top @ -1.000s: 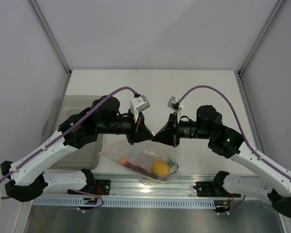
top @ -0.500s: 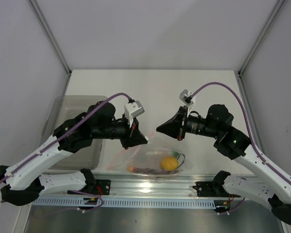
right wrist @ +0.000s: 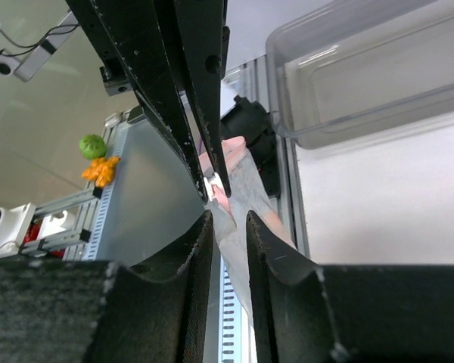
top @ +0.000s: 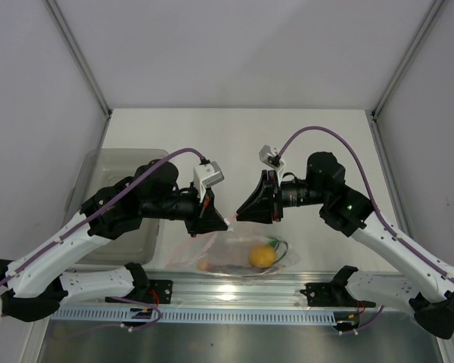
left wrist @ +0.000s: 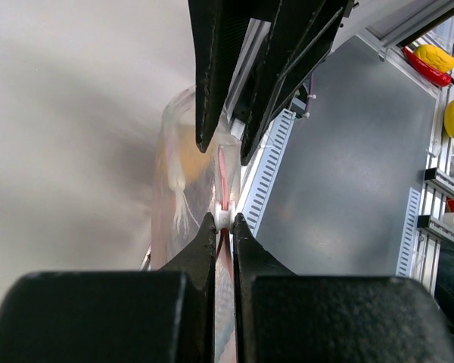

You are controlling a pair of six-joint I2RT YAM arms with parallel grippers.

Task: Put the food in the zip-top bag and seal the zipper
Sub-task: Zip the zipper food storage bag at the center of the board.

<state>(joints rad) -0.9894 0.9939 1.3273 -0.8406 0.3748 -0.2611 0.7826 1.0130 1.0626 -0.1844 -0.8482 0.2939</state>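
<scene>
Top external view puts the zip-top bag (top: 231,248) at the table's (top: 234,136) six o'clock edge, yellow fruit (top: 262,255) inside it toward three o'clock — left gripper (left wrist: 223,221) clamped on the zipper (left wrist: 221,170), right gripper (right wrist: 227,221) at the bag's twelve o'clock rim, jaws a sliver apart, grip unclear.

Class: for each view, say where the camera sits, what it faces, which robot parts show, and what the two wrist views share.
Top external: above and behind the bases, looking down on table, both arms, zip-top bag.
Left wrist: on the left arm, looking along the left gripper, shut on the zipper.
Right wrist: on the right arm, looking along the nearly shut right gripper toward the bin.
Shared: both wrist views show the zipper and both grippers.
</scene>
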